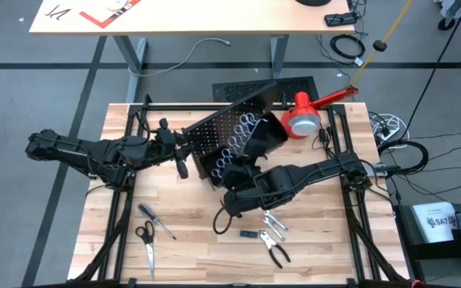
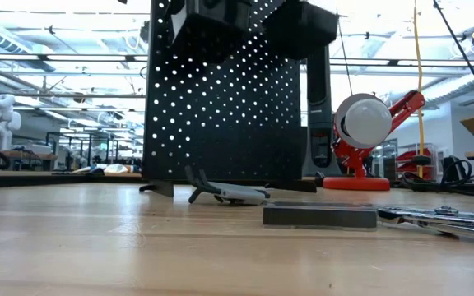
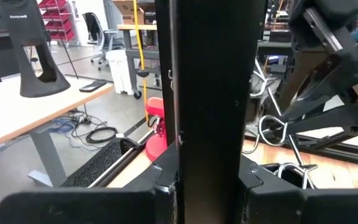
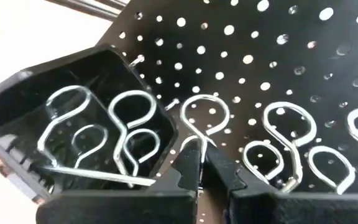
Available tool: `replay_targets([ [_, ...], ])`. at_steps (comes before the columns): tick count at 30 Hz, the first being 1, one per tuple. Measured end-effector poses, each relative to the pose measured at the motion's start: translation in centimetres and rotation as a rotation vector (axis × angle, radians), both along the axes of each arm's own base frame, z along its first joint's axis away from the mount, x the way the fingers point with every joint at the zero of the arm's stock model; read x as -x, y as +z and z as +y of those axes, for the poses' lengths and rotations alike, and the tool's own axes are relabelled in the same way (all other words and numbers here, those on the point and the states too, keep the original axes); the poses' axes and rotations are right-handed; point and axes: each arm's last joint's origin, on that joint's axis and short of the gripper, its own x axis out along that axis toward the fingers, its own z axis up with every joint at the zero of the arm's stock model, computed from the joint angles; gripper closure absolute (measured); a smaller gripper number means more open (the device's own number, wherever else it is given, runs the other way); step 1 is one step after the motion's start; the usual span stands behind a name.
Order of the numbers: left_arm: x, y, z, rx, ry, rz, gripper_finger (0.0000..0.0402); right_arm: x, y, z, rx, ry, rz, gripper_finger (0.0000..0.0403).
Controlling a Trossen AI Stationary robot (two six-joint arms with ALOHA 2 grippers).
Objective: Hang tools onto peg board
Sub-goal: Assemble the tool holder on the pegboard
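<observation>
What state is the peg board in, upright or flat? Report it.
Upright: the peg board stands on edge in the low view, gripped by the left gripper.

A red-and-white lamp [image 1: 304, 118] stands beside a flat black slotted panel [image 1: 250, 88] — both at the table's [image 1: 190, 248] far edge.

A grey floor [image 1: 46, 96] crossed by dark lines lies round the butcher-block table [image 1: 174, 260]. Beyond it stands a pale desk [image 1: 182, 16] on grey legs, cables [image 1: 344, 44] coiled beneath. Across the room, ceiling lights [image 2: 56, 57] run in long rows, and red shelves [image 3: 53, 11] stand far off.
</observation>
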Motion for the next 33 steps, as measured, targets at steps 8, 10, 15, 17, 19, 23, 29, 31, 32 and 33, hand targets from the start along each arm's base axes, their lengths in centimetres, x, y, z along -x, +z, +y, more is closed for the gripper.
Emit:
replay_targets([
  [8,0.0,0.0,0.0,-0.001,0.001,0.0,0.0332,0.2,0.1,0.2,-0.005,-0.045,-0.067,0.0402],
  [10,0.0,0.0,0.0,-0.001,0.001,0.0,0.0332,0.3,0.2,0.3,0.018,-0.071,-0.105,0.0402],
  [15,0.0,0.0,0.0,-0.001,0.001,0.001,0.0332,0.3,0.3,0.3,0.008,-0.117,-0.176,0.0402],
  [17,0.0,0.0,0.0,-0.001,0.001,0.001,0.0332,0.3,0.3,0.2,0.006,-0.131,-0.199,0.0402],
  [19,0.0,0.0,0.0,-0.001,0.001,0.0,0.0332,0.3,0.4,0.2,0.004,-0.142,-0.217,0.0402],
  [23,0.0,0.0,0.0,-0.002,0.002,0.001,0.0332,0.5,0.6,0.5,0.038,-0.164,-0.262,0.0402],
  [29,0.0,0.0,0.0,-0.002,0.002,0.001,0.0332,0.9,0.9,1.6,0.123,-0.18,-0.328,0.0402],
  [31,0.0,0.0,0.0,-0.002,0.002,0.001,0.0332,1.0,1.1,2.0,0.158,-0.188,-0.353,0.0402],
  [32,0.0,0.0,0.0,-0.002,0.002,0.001,0.0332,1.1,1.2,2.2,0.173,-0.191,-0.365,0.0402],
  [33,0.0,0.0,0.0,-0.002,0.002,0.0,0.0332,1.2,1.3,2.5,0.186,-0.193,-0.378,0.0402],
])
